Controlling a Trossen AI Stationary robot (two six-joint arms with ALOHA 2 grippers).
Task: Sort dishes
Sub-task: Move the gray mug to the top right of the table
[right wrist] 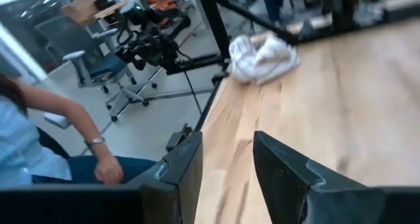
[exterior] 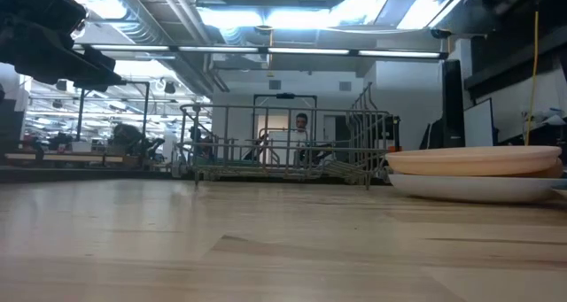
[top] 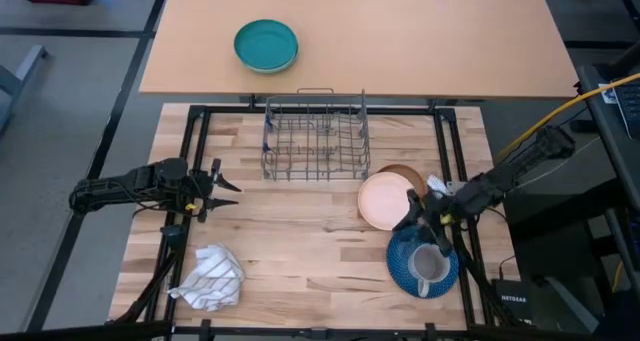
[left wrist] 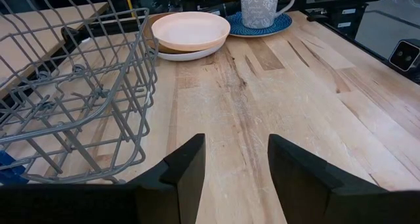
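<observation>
Left claw: The left claw hung at the left side of the worktop, its fingers spread, holding nothing.
Right claw: The right claw was spread too, high above the dishes on the right.
Dishes: The pink bowl sat on a white plate. The grey mug stood on the blue plate.
Rack: The wire rack stood empty, farther back.
Handling: They looked hard, smooth and easy to break. Grab a rim, or the mug's handle.
Writing: A black box by the right edge had white letters that read NETGEAR.

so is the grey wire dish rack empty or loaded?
Empty: the grey wire dish rack shows only bare wires in the high view and the left wrist view.
</observation>
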